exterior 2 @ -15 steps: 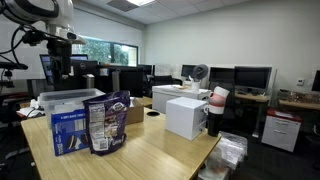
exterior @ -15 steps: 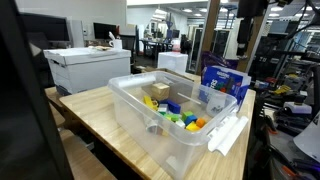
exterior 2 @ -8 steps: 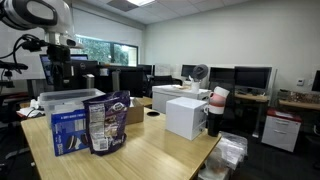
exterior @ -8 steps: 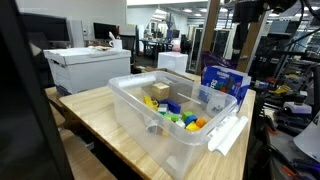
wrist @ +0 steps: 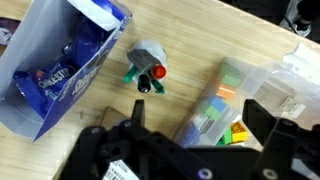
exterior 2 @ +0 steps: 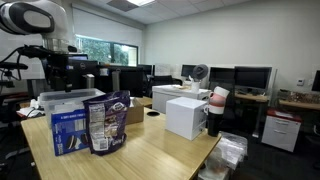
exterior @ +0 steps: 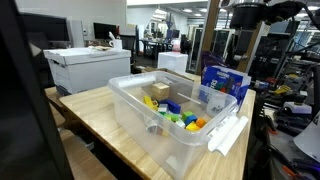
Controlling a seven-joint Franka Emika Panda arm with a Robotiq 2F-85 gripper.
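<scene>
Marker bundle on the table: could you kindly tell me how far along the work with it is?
Done: nothing with it yet; coloured blocks sit in the clear bin. In hand: the claw hangs open and empty above the table. Left: everything; the marker bundle lies untouched between the blue snack bag and the bin.

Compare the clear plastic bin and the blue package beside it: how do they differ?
The clear plastic bin is see-through; the blue package is opaque and printed. The bin is low and wide; the package stands upright and narrower. The bin visibly holds coloured blocks; the package holds blue snack packets. Both stand on the wooden table.
</scene>
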